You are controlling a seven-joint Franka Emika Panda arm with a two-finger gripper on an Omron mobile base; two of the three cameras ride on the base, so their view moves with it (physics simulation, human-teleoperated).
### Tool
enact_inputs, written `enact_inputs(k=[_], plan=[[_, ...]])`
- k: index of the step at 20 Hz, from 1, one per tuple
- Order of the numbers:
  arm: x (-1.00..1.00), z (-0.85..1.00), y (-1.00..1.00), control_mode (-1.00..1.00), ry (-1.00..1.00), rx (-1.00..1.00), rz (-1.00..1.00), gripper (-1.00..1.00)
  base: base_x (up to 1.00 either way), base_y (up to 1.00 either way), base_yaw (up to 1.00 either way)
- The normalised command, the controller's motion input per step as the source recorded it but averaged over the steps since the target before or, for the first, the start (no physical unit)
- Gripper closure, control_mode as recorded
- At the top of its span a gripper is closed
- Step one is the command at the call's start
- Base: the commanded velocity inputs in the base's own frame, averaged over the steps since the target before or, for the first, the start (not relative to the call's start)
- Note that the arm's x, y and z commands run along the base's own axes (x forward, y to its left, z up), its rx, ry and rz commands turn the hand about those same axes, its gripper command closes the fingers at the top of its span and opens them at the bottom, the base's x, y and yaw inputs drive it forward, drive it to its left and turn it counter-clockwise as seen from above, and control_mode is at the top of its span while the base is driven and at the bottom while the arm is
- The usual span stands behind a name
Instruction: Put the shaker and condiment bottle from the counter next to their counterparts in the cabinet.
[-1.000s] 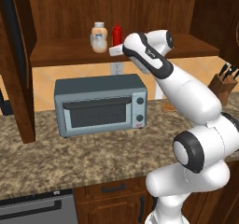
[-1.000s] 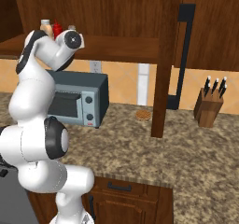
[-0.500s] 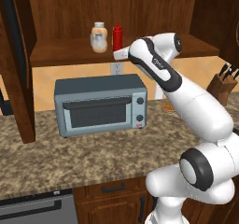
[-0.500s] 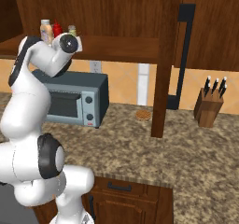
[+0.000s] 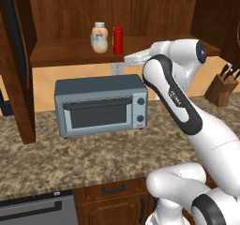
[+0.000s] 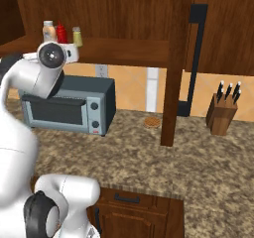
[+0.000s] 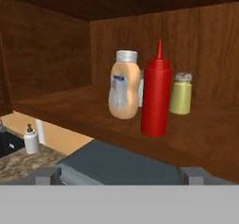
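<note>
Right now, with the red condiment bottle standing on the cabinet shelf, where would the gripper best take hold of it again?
Probably around the straight body of the condiment bottle, below the tapered nozzle, coming level from the open front of the cabinet. It stands upright; the peach bottle sits close on one side and the shaker just behind on the other, so jaws should straddle it carefully.

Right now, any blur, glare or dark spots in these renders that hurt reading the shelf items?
Hand view: soft overall, but the condiment bottle, the shaker and the peach bottle read clearly, with no glare; the cabinet darkens toward its ceiling. Left base view: sharp, evenly lit, though the arm covers part of the shelf. Right base view: the shelf items are small, and the cabinet's upper left corner is dim.
</note>
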Motion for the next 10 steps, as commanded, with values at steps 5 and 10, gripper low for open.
enact_inputs(k=[5, 10], plan=[[-1.0, 0.36, -0.4, -1.0, 0.0, 0.02, -0.09, -1.0, 0.0, 0.0, 0.0], [-1.0, 0.63, -0.67, -1.0, 0.0, 0.11, -0.07, -1.0, 0.0, 0.0, 0.0]])
